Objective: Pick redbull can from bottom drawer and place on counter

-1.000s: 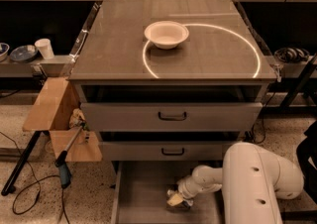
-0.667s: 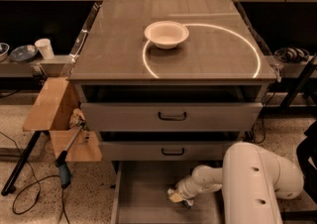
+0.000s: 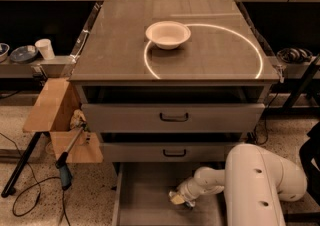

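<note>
The bottom drawer (image 3: 145, 195) is pulled open below the cabinet, and its flat grey floor shows. My gripper (image 3: 178, 199) is low inside it, right of the middle and close to the floor, at the end of my white arm (image 3: 260, 180), which reaches in from the right. A small pale bit with a bluish spot shows at the gripper's tip. I cannot tell whether that is the redbull can, and no can shows elsewhere in the drawer. The counter (image 3: 120, 45) above carries a bright ring-shaped reflection.
A white bowl (image 3: 168, 34) stands on the counter near its middle back. Two shut grey drawers with black handles (image 3: 174, 117) (image 3: 174, 152) sit above the open one. A cardboard box (image 3: 50, 105) and cables lie on the left, and a white cup (image 3: 45, 48) stands on a side shelf.
The gripper has shifted only slightly inside the bottom drawer. Nothing else has moved.
</note>
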